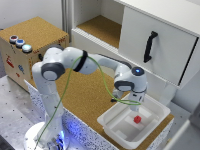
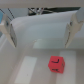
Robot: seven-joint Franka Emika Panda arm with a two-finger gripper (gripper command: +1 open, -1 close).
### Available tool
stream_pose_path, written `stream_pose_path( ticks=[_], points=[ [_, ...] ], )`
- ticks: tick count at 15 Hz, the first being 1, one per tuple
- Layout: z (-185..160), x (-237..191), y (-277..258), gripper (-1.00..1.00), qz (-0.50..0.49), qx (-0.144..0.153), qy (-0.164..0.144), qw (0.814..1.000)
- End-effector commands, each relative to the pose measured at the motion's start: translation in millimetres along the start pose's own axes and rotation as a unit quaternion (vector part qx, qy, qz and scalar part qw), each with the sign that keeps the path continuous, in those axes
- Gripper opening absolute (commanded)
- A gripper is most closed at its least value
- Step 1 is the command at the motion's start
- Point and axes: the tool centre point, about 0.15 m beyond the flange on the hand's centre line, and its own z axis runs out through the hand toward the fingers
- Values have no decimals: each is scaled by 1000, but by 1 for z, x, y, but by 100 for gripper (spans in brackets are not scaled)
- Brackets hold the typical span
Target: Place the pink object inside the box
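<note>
One small pink block [image 1: 137,119] already lies on the floor of the white bin [image 1: 111,123], so you can judge the placing done. Your gripper [image 1: 134,103] hangs just above the bin with its fingers [image 2: 6,31] spread wide and nothing between them, a pose that fits a release. In the wrist view the block [image 2: 56,64] sits below the open fingers, apart from both, slightly off the midline and away from the bin wall.
</note>
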Motion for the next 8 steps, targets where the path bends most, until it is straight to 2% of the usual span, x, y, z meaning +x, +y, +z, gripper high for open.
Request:
stream_pose_path(
  ticks=[1, 2, 5, 8],
  points=[
    [4, -18, -29, 100, -62, -18, -20, 998],
    [5, -36, -50, 100, -111, -19, -47, 993],
    [4, -96, -110, 100, -228, -18, -85, 970],
    [-5, -148, -147, 100, -306, -9, -101, 947]
  ],
)
